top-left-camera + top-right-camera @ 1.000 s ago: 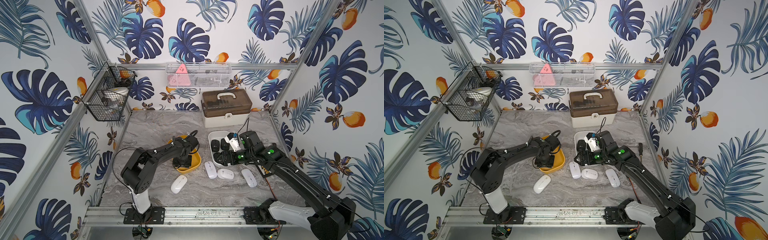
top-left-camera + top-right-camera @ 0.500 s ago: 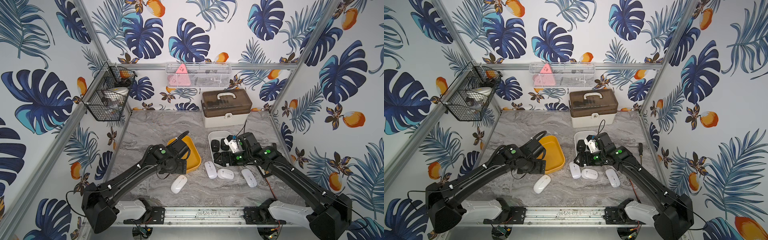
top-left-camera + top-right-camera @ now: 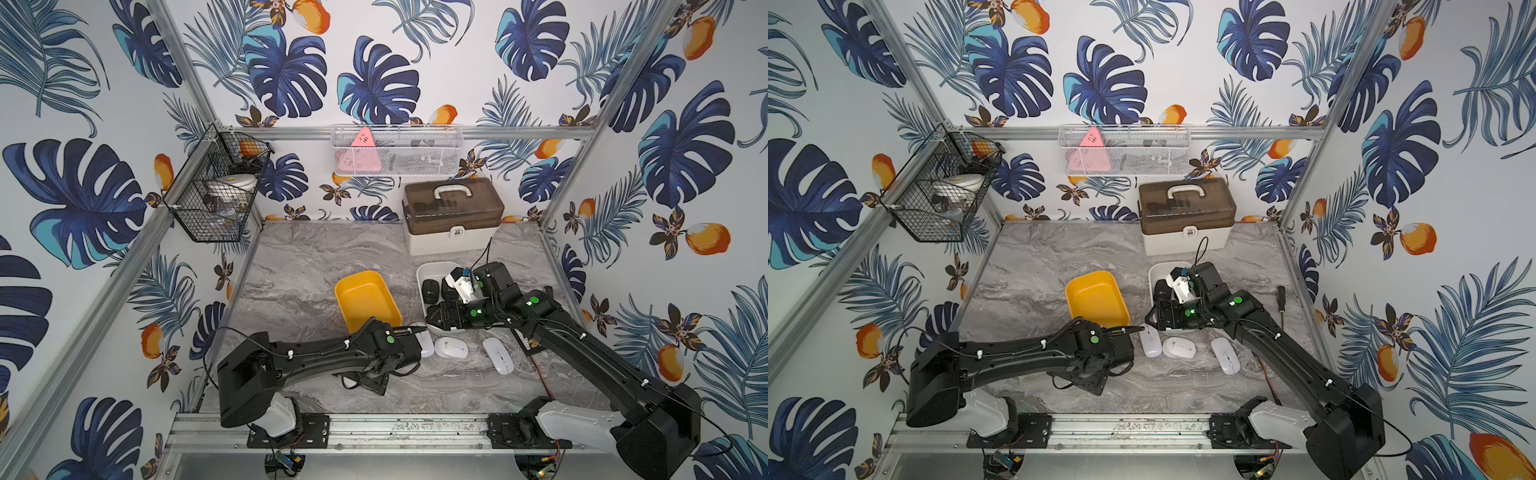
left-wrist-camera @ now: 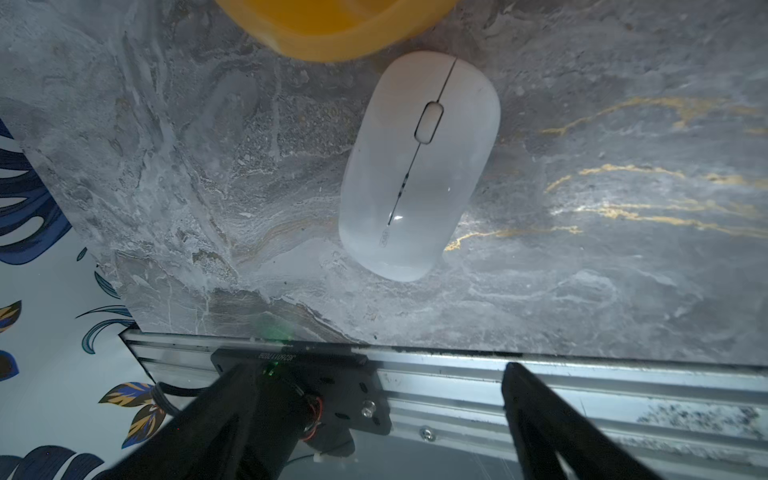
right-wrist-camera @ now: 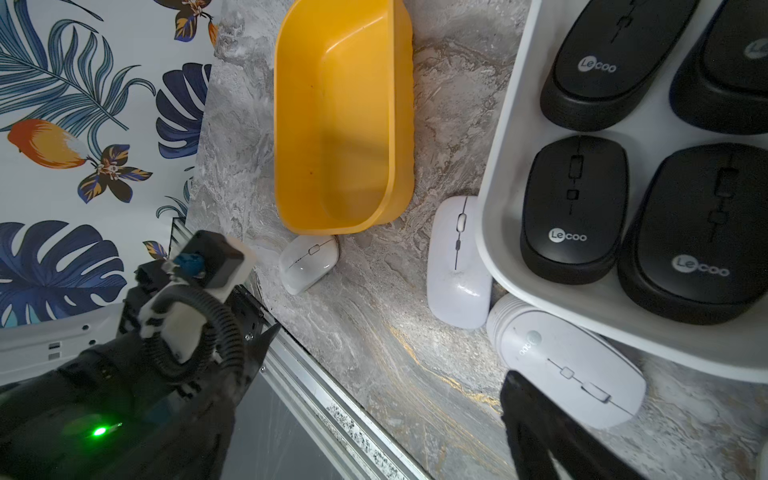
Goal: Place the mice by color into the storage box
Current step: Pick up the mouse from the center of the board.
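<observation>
Left tool (image 4: 376, 370): jaws stand wide apart with nothing between them. The fingers show over the front rail (image 4: 582, 386), short of the first white mouse.
Right tool (image 3: 433, 320): jaws spread wide and holding nothing, at the front corner of the white box (image 3: 419, 274) on the side facing the yellow box (image 3: 365, 299).
Black mice (image 5: 573, 208): four, all lying tops up inside the white box, two by two.
White mice (image 3: 1179, 348): four, all on the tabletop (image 3: 299, 257), outside both boxes.
First white mouse (image 4: 419, 166): just beside the near end of the yellow box. The left arm covers it in both top views.
Second white mouse (image 5: 457, 266): lying against the white box's wall.
Third white mouse (image 5: 569, 365): just beside the second, along the white box's front wall.
Fourth white mouse (image 3: 498, 360): apart from the third, close to the right arm.
</observation>
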